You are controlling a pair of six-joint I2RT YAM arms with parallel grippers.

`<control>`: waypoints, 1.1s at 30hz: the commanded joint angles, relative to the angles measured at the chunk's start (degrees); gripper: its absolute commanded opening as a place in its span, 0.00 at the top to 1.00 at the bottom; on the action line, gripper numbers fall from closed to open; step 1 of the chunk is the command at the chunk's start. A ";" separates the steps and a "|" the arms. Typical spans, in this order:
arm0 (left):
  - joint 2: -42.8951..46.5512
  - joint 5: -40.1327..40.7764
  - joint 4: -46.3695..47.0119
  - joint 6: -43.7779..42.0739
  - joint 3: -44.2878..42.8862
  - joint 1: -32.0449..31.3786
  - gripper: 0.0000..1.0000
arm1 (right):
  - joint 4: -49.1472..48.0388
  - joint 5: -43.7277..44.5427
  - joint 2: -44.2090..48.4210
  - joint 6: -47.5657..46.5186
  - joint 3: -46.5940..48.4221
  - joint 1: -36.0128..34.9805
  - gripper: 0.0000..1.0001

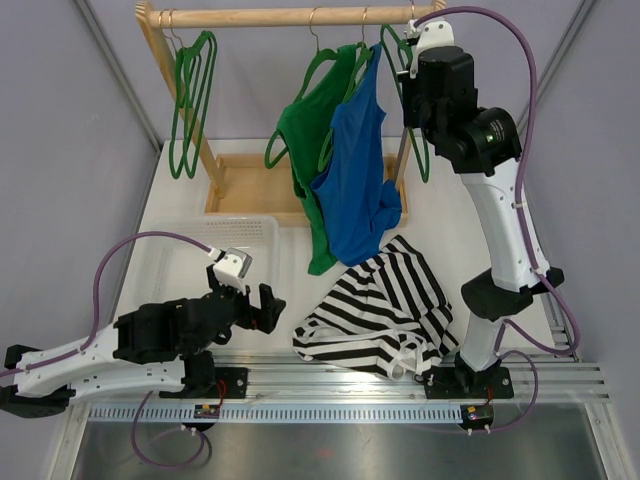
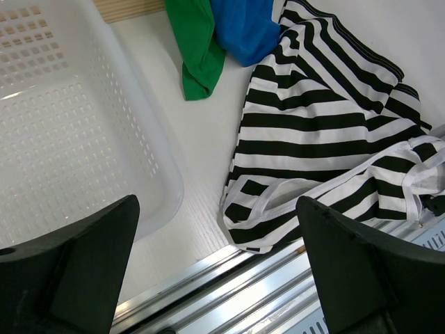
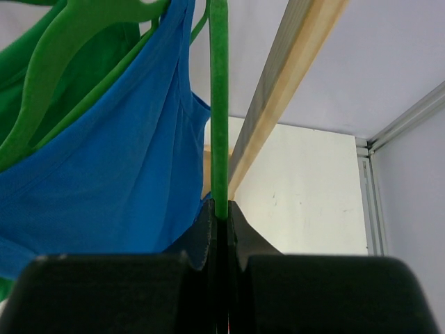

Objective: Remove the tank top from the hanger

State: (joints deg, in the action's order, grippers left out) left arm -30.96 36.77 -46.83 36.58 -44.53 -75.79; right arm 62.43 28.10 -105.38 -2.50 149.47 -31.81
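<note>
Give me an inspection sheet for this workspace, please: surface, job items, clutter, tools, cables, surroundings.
Surface: white table, no spills seen.
Job's things: blue tank top and green tank top hang from the wooden rack; striped tank top lies on the table.
Clutter: empty white basket; spare hangers on the rack.
Tools: left tool open, holding nothing; right tool shut on a green hanger.
Cables: purple cables loop off both arms.
Surroundings: grey walls.

A blue tank top (image 1: 352, 180) hangs by its straps from 1 green hanger (image 1: 360, 55) on the wooden rail (image 1: 280, 15). It is skewed, its hem bunched low, overlapping a green tank top (image 1: 305, 130) beside it. A striped tank top (image 1: 380, 310) lies crumpled below.
</note>
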 commanded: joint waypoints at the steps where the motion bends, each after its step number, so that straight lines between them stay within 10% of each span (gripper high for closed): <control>1: -0.07 0.32 2.18 0.69 -1.26 -0.15 0.01 | -4.34 -2.43 -2.19 0.13 3.46 2.80 1.00; 16: -7.35 -1.44 6.22 0.87 -2.13 -0.15 0.01 | -8.65 -6.65 -0.97 2.15 -5.41 4.83 0.98; 24: -21.32 -2.32 16.50 1.30 -6.17 -2.61 0.01 | -6.18 -5.07 7.28 4.96 -10.85 4.83 0.14; 33: -48.55 -4.60 28.01 2.27 -15.04 -4.72 0.01 | -8.47 -7.79 33.73 9.62 -37.21 4.74 0.00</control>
State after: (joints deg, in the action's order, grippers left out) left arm -73.03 33.28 -26.61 38.02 -55.20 -80.23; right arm 56.07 21.56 -79.29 4.49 117.05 -27.00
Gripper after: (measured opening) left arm 0.988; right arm 0.991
